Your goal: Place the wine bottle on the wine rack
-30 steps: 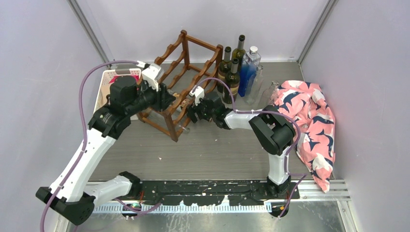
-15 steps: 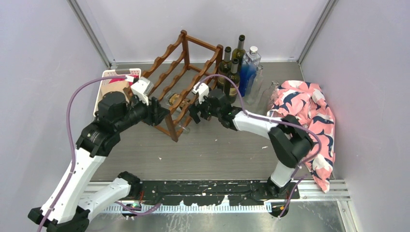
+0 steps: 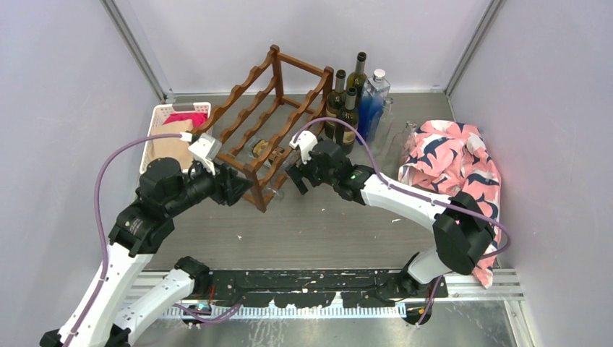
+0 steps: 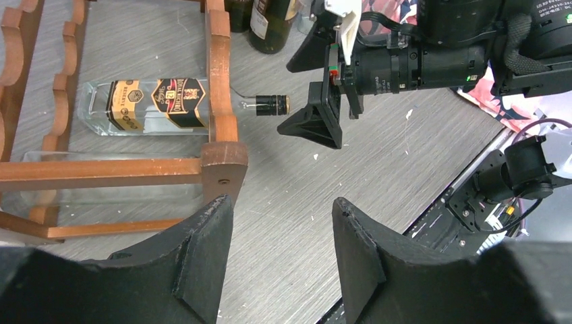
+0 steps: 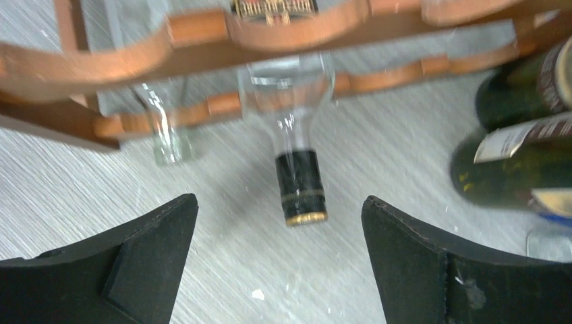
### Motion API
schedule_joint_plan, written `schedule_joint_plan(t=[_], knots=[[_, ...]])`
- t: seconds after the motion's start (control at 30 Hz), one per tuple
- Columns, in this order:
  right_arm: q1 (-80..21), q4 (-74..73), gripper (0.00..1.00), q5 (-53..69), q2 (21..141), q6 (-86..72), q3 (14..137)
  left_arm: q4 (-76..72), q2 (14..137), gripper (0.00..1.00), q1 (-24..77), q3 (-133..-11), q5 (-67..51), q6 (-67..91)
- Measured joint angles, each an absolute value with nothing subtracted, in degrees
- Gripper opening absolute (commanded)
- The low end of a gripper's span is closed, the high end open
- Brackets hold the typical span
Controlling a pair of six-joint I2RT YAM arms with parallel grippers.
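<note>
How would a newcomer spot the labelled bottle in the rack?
The reddish-brown wine rack stands at the table's back, left of upright dark bottles. Low in it lies a clear wine bottle, neck poking out. Unlike the bare clear bottle beside it, it carries gold-and-black labels and a black cap.

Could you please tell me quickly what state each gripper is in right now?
Left gripper: open, holding nothing.
Right gripper: open, empty; the wine bottle lies just ahead, untouched.

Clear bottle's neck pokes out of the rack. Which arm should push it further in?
Probably right: the right gripper is open, facing the bottle cap head-on. The left gripper sits aside by the rack.
</note>
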State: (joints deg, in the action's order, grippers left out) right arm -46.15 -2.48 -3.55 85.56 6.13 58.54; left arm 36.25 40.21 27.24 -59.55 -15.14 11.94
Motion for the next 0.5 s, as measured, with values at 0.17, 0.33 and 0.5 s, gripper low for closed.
schedule_joint_plan(t=[0.17, 0.33, 0.5], knots=[[-43.9, -7.7, 0.86, -2.5, 85.6, 5.7, 57.7, 36.3, 39.3, 0.56, 27.2, -58.8, -15.3, 12.7], [-40.2, -8.5, 0.75, 2.1, 87.6, 5.2, 57.8, 36.3, 38.1, 0.56, 27.2, -58.7, -15.6, 13.2], [-39.6, -10.1, 0.67, 5.2, 92.3, 5.6, 60.6, 36.3, 37.2, 0.55, 27.2, -58.7, -15.7, 13.1]])
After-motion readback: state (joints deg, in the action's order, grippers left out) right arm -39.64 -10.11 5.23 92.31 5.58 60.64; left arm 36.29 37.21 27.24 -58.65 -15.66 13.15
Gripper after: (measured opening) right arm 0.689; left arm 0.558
